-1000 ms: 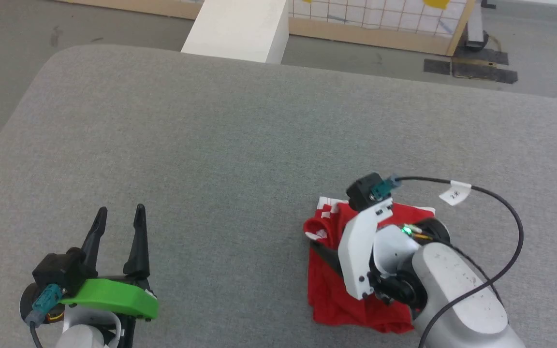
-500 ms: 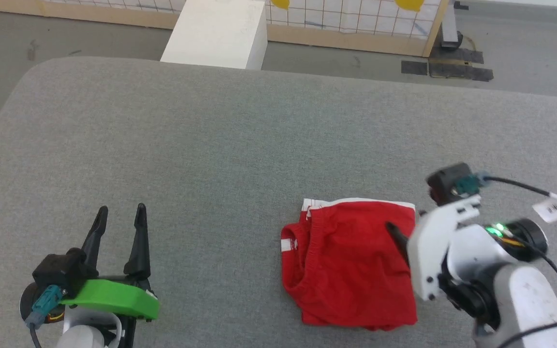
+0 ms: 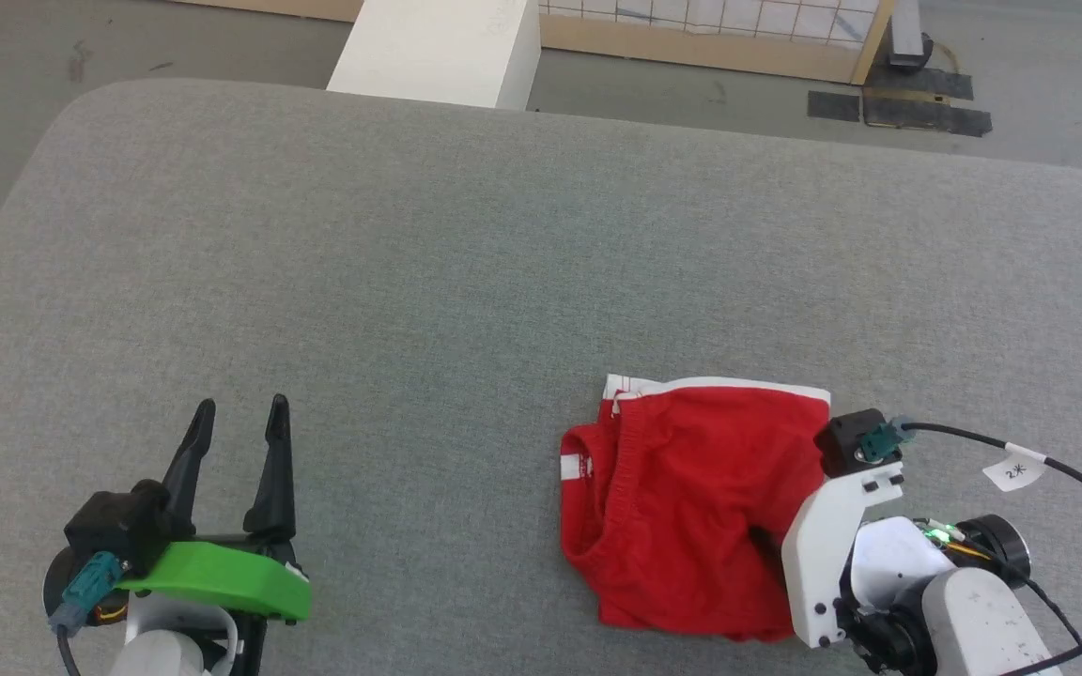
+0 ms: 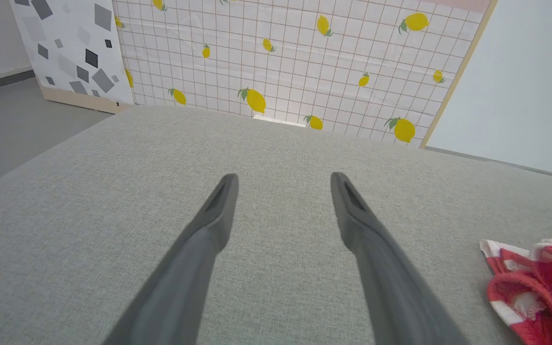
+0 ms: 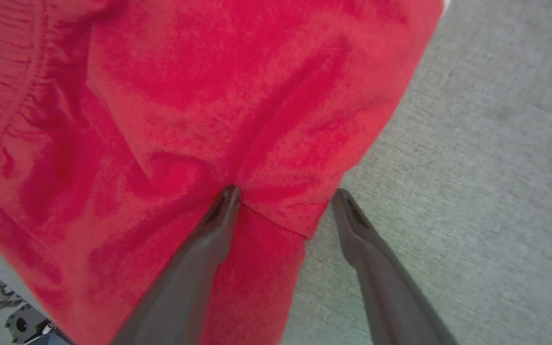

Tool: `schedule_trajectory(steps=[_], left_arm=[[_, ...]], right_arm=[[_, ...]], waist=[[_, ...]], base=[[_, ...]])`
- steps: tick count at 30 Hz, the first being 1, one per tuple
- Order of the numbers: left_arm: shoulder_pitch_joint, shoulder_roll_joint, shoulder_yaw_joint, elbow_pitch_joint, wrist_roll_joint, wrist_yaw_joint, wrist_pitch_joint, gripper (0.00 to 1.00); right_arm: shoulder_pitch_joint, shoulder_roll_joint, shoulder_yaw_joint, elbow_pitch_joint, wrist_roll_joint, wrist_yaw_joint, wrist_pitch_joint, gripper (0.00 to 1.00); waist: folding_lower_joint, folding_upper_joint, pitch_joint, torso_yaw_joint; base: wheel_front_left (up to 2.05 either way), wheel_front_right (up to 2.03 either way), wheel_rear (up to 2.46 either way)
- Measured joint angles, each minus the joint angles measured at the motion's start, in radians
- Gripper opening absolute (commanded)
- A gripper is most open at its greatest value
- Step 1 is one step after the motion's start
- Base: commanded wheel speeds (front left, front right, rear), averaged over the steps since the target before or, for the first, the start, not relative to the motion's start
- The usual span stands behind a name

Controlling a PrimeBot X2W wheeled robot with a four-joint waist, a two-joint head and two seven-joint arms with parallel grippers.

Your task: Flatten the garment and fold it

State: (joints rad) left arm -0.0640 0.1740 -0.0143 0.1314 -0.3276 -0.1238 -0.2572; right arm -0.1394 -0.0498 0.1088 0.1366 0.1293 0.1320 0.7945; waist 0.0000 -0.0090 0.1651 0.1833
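Observation:
The garment [image 3: 682, 498] is a pair of bright red shorts with white trim, lying in a folded heap on the grey padded table [image 3: 409, 263], right of centre near the front. My right gripper [image 5: 284, 192] is open at the garment's right edge. One fingertip [image 5: 228, 194] rests on the red fabric, the other is over bare grey cloth, and a fabric edge lies between them. In the head view a dark fingertip [image 3: 760, 538] pokes out from under the white wrist bracket. My left gripper [image 3: 239, 418] stands open over bare table far to the left, with the garment [image 4: 539, 282] off to its right.
A white box [image 3: 438, 47] stands on the floor just past the table's far edge, beside a wood-framed grid panel [image 3: 719, 28]. Black tape patches [image 3: 917, 103] mark the floor. The right wrist's black cable with a white tag [image 3: 1015, 469] loops to the right.
The right arm moved off the top of the garment to its right side, then dropped toward its lower right edge. The head camera shifted. The left arm has not moved.

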Motion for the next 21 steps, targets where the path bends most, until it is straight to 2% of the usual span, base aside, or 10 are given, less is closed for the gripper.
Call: schedule_trajectory(steps=[4,5,7,13,16,19,21], left_arm=[[0.000,0.002,0.000,0.004,-0.001,0.000,0.000,1.00],[0.000,0.002,0.001,0.005,-0.001,0.000,0.000,1.00],[0.000,0.002,0.001,0.007,-0.001,0.000,0.000,1.00],[0.002,0.000,0.012,0.009,-0.001,0.000,0.000,1.00],[0.008,0.000,0.026,-0.001,-0.001,0.000,0.000,1.00],[0.028,0.002,0.040,-0.012,-0.001,0.000,-0.001,1.00],[0.040,0.001,0.042,-0.024,-0.001,0.000,-0.001,1.00]], right_arm=[[-0.026,0.000,0.006,0.051,-0.011,0.000,-0.026,1.00],[-0.031,0.000,0.006,0.061,-0.013,0.000,-0.026,0.81],[-0.044,0.000,0.006,0.080,-0.018,0.000,-0.032,0.00],[-0.066,0.003,0.034,0.093,-0.044,0.000,-0.044,0.00],[-0.075,0.003,0.078,0.076,-0.078,0.000,-0.021,0.00],[-0.097,-0.038,0.151,0.045,-0.083,0.000,0.021,0.00],[-0.123,-0.097,0.197,0.021,-0.073,0.000,0.044,0.00]], waist=[[0.0000,0.0000,0.003,0.006],[0.0000,0.0000,0.002,0.006],[0.0000,0.0000,0.001,0.006],[0.0000,0.0000,-0.008,-0.017],[0.0000,0.0000,-0.011,-0.046],[0.0000,0.0000,-0.013,-0.089],[0.0000,0.0000,-0.014,-0.128]], base=[[0.00,0.00,0.00],[0.00,0.00,0.00],[0.00,0.00,0.00],[0.00,0.00,0.00],[0.00,0.00,0.00],[0.00,0.00,0.00],[0.00,0.00,0.00]])
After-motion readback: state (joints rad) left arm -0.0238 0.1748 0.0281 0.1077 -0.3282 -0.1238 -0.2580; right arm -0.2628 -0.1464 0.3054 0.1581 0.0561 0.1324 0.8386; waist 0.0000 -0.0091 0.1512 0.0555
